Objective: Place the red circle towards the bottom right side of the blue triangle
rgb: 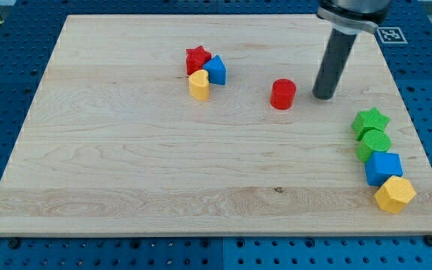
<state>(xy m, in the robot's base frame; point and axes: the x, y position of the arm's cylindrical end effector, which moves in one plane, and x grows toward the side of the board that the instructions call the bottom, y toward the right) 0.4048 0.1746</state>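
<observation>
The red circle stands on the wooden board, right of centre in the view's upper half. The blue triangle sits to its upper left, touching a red star and a yellow heart-shaped block. My tip rests on the board just to the right of the red circle, with a small gap between them. The rod rises from there to the view's top edge.
At the view's right edge lies a column of blocks: a green star, a green circle, a blue block and a yellow hexagon. The board's right edge runs close beside them.
</observation>
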